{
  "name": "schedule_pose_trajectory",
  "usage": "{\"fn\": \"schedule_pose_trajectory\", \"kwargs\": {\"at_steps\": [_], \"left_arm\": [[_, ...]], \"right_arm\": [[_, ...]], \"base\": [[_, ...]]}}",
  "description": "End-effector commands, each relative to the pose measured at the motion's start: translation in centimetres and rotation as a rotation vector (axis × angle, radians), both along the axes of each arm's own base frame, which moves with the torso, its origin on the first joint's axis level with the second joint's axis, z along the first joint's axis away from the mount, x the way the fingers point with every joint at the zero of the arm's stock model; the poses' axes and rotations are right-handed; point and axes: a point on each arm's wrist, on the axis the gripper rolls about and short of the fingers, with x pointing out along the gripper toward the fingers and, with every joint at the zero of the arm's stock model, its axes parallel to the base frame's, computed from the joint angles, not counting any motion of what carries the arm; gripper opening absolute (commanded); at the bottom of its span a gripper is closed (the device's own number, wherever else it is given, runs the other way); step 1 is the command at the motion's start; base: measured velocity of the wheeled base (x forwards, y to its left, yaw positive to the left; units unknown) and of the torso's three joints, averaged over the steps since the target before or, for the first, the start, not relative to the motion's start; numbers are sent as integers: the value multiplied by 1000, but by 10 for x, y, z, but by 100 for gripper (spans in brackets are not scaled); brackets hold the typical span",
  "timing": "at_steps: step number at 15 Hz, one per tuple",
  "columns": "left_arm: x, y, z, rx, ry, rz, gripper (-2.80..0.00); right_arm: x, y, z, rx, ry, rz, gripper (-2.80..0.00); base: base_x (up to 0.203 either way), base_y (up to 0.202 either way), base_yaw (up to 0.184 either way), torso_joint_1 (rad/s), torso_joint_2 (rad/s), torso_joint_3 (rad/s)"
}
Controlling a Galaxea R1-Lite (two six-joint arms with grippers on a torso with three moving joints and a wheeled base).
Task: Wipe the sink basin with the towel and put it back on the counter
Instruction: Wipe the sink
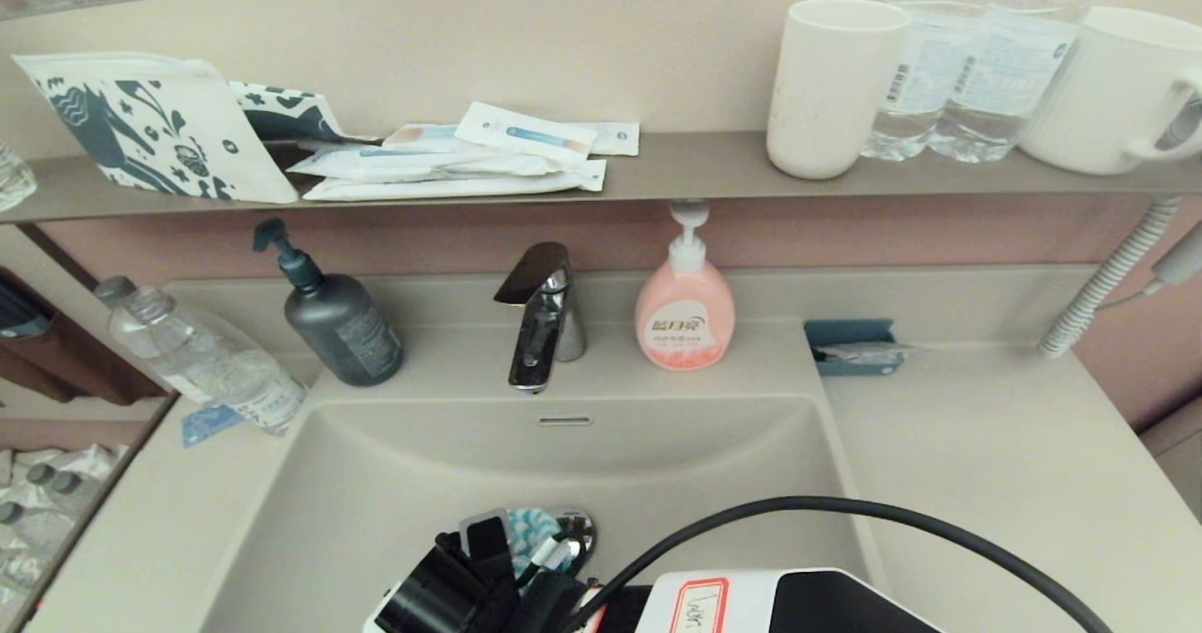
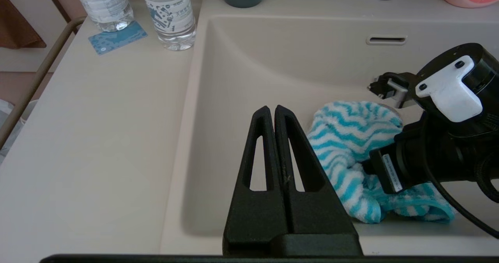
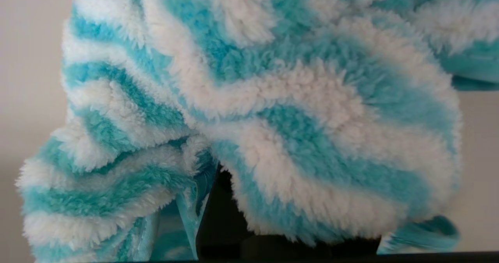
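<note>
The turquoise and white zigzag towel [image 1: 529,523] lies bunched on the floor of the beige sink basin [image 1: 451,469], half covering the chrome drain plug [image 1: 580,523]. My right gripper [image 1: 502,548] reaches down into the basin and is shut on the towel [image 3: 273,99], whose fluffy folds hide the fingers. In the left wrist view the right arm [image 2: 440,138] presses into the towel [image 2: 351,138] below the overflow slot [image 2: 386,40]. My left gripper [image 2: 271,109] is shut and empty, hanging over the basin's near left side. The counter [image 1: 977,464] spreads flat to the right.
A chrome faucet [image 1: 545,318] stands behind the basin between a dark pump bottle [image 1: 343,323] and a pink soap bottle [image 1: 685,309]. A water bottle [image 1: 202,356] is on the left counter, a blue tray [image 1: 850,344] on the right. A black cable [image 1: 845,511] arcs over the right arm.
</note>
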Motion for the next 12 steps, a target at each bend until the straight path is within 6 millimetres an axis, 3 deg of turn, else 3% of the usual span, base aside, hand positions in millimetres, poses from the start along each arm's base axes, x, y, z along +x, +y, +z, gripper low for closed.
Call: {"fn": "schedule_pose_trajectory", "kwargs": {"at_steps": [1,7,12], "left_arm": [[0,0,0,0,1,0,-280],[0,0,0,0,1,0,-280],[0,0,0,0,1,0,-280]], "right_arm": [[6,6,1,63,-29,34,-280],[56,-3,-14,72,-182,106,-280],[97,-23,-1,44,-307,50,-280]], "base": [[0,0,0,0,0,0],[0,0,0,0,0,0],[0,0,0,0,0,0]]}}
